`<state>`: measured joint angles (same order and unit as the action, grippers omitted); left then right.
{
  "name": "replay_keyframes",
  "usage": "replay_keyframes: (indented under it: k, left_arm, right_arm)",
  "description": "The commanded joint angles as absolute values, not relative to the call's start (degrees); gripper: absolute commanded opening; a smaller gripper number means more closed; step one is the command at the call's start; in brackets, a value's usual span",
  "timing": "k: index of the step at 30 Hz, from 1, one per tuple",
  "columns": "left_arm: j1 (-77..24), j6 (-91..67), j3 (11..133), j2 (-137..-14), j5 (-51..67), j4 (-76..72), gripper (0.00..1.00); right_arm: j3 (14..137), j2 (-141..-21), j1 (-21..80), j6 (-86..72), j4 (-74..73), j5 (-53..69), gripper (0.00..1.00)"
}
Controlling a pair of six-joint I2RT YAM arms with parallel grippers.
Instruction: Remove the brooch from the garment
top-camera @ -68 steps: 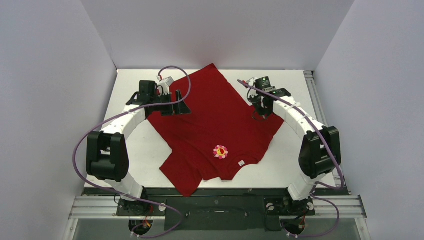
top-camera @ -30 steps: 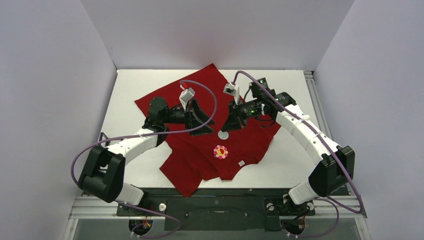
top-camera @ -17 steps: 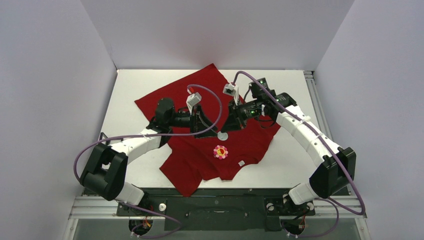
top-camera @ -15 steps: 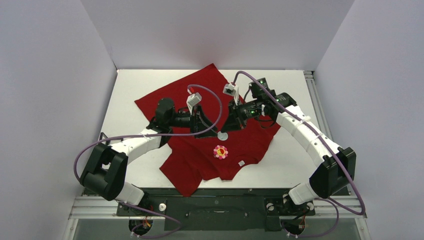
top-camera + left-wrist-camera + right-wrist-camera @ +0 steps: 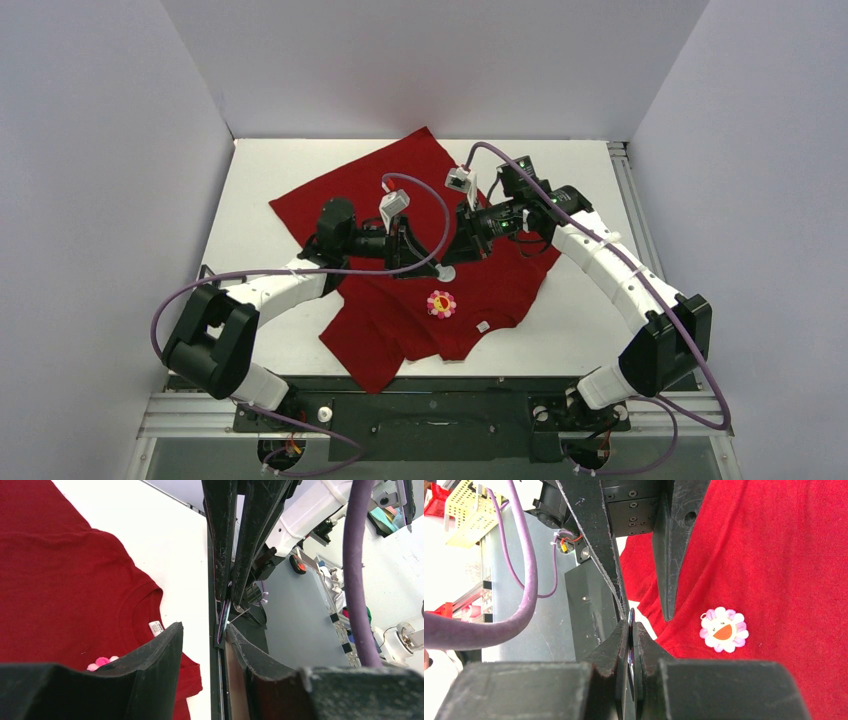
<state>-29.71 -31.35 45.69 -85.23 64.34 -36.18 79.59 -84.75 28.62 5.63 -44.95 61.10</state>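
Observation:
The dark-red garment (image 5: 400,190) (image 5: 60,580) (image 5: 774,555) lies spread on the white table. The pink flower brooch (image 5: 441,303) (image 5: 724,630) sits on the cloth near the neckline; in the left wrist view only its petals (image 5: 100,662) peek past a finger. My right gripper (image 5: 451,262) (image 5: 631,623) hovers just beyond the brooch, shut on a thin grey disc (image 5: 446,272) (image 5: 630,630) held edge-on. My left gripper (image 5: 430,260) (image 5: 203,626) faces it tip to tip, jaws narrowly open and empty, the disc's edge (image 5: 224,615) just past their tips.
The small white neck tag (image 5: 483,326) (image 5: 156,628) lies near the front edge. Bare white table (image 5: 260,170) lies to the left and right of the shirt. Grey walls stand on three sides, and a black rail (image 5: 440,410) runs along the near edge.
My left gripper has slid right across the shirt toward the right gripper and its jaws have narrowed. The right gripper has risen with the disc.

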Motion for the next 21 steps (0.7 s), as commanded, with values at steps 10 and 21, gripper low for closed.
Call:
replay_keyframes:
  k: [10, 21]
  left_arm:
    - [-29.9, -41.2, 46.0, -85.8, 65.6, -50.5, 0.00]
    - [-22.4, -54.8, 42.1, -85.7, 57.0, -63.9, 0.00]
  right_arm:
    - [80.4, -83.0, 28.8, 6.2, -43.4, 62.3, 0.03]
    - [73.5, -70.6, 17.7, -15.7, -16.4, 52.8, 0.59]
